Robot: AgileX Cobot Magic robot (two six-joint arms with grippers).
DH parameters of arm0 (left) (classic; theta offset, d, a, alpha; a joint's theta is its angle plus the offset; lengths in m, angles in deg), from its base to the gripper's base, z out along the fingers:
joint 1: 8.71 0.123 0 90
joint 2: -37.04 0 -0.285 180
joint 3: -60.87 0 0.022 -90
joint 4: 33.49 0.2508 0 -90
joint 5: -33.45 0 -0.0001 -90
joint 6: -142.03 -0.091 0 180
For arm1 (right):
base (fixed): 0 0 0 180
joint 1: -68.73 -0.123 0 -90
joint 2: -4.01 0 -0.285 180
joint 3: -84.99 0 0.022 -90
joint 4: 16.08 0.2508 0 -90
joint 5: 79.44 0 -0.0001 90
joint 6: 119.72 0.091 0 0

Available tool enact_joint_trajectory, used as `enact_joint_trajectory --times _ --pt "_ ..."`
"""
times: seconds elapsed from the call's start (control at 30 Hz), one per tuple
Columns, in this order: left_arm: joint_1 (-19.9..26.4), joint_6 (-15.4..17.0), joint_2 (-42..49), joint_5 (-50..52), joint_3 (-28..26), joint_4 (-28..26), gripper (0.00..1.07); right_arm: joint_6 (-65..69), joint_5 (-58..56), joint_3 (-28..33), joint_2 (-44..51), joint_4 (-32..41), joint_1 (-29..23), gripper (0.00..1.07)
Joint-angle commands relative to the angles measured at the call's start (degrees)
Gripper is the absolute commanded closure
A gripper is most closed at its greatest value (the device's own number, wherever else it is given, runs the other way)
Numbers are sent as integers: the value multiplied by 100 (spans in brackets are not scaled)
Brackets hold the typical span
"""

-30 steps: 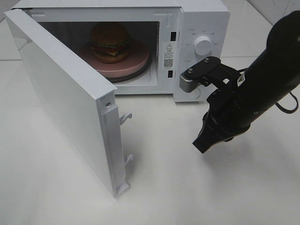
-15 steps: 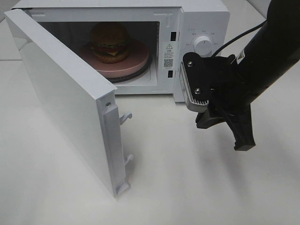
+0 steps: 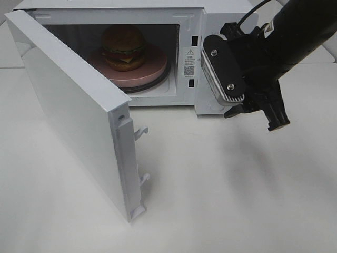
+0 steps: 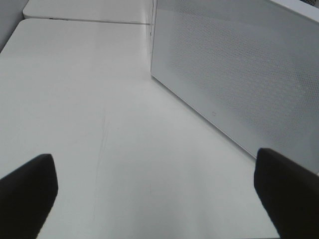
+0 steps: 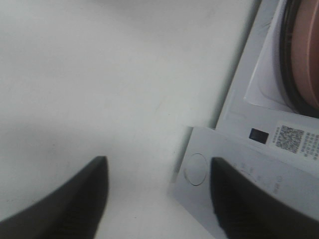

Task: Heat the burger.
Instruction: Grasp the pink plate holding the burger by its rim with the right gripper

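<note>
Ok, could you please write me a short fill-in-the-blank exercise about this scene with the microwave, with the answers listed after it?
1. The tall round burger with the glossy orange-brown bun sits on a round ____ plate.
2. The plate is inside the white microwave oven, whose white door stands ____.
3. The black right gripper hangs in front of the oven's control panel and holds ____.
4. In the left wrist view, the black left gripper has its fingers spread ____.

Answers: pink; open; nothing; wide
</note>
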Motion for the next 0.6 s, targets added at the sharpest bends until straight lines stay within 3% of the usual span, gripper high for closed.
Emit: enact_joint_trajectory --times 0.03,0.47,0.6 --pt "0 40 109 -6 23 -34 7 218 275 -40 -109 0 6 16" --pt "0 40 109 -6 23 -34 7 -97 682 -814 -905 34 -332 17" --pt "0 40 109 -6 23 -34 7 -951 699 -1157 -1192 550 -332 19"
